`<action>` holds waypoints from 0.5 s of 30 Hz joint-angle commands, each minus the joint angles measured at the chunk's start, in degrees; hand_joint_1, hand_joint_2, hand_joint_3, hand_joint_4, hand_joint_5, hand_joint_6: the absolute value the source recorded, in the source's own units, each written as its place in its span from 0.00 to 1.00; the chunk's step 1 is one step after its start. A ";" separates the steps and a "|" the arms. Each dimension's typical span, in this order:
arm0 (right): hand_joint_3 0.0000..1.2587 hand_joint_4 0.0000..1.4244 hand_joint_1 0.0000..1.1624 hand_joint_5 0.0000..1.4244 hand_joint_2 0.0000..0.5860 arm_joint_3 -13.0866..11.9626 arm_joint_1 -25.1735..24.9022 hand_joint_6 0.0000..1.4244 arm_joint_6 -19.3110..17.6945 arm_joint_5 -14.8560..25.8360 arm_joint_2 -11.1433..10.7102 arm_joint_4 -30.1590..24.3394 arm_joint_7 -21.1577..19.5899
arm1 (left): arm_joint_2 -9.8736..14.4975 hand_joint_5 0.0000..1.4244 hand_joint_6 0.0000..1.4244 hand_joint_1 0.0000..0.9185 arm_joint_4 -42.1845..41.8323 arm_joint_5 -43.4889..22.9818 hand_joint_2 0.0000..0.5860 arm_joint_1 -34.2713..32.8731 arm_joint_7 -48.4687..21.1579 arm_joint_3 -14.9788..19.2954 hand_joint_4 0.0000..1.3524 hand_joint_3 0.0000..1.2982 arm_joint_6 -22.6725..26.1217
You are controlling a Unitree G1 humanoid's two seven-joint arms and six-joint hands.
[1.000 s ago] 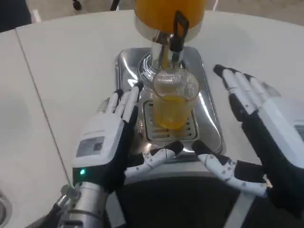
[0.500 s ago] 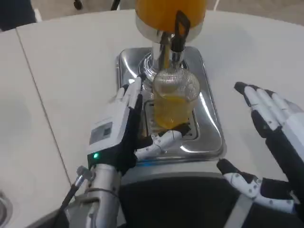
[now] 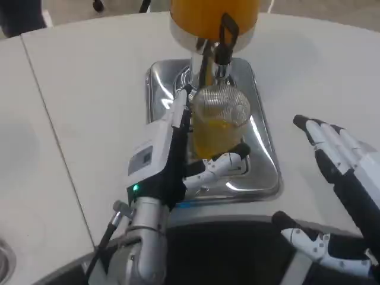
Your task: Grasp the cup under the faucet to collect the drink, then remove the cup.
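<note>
Closing in, left hand fingers flank cup.

One cup, one orange drink dispenser, one steel drip tray, two hands: left, right

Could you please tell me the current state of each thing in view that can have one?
cup: upright under the faucet, partly filled with orange drink.
faucet: whether drink is flowing cannot be told.
left hand: open beside the cup; no firm grip yet.
right hand: open, holding nothing.
</note>
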 commanded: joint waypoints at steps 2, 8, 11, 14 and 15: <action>0.00 0.00 0.48 0.00 0.60 0.61 -2.95 0.03 2.62 -1.56 -0.28 0.71 1.22 | -1.37 0.07 0.10 0.30 3.45 -0.20 0.09 -2.37 1.55 -1.31 0.00 0.00 -0.63; 0.00 0.00 0.48 0.00 0.60 1.66 -4.10 0.03 4.99 -2.83 -0.12 1.69 2.21 | -2.74 0.08 0.11 0.32 7.79 -0.91 0.10 -4.69 3.10 -1.93 0.00 0.00 -0.39; 0.00 0.00 0.48 0.00 0.59 2.34 -4.41 0.03 5.60 -3.63 -0.13 1.41 2.59 | -3.42 0.09 0.12 0.32 9.41 -1.09 0.10 -5.81 4.22 -2.35 0.00 0.00 -0.35; 0.00 0.00 0.49 0.00 0.59 2.86 -4.45 0.03 6.68 -4.17 0.50 0.97 3.16 | -3.92 0.11 0.13 0.32 10.71 -1.20 0.10 -6.73 5.21 -2.66 0.00 0.00 -0.17; 0.00 0.00 0.49 0.00 0.59 2.95 -4.41 0.03 6.92 -4.27 0.63 0.73 3.30 | -4.01 0.12 0.14 0.32 11.03 -1.27 0.10 -6.94 5.41 -2.72 0.00 0.00 -0.09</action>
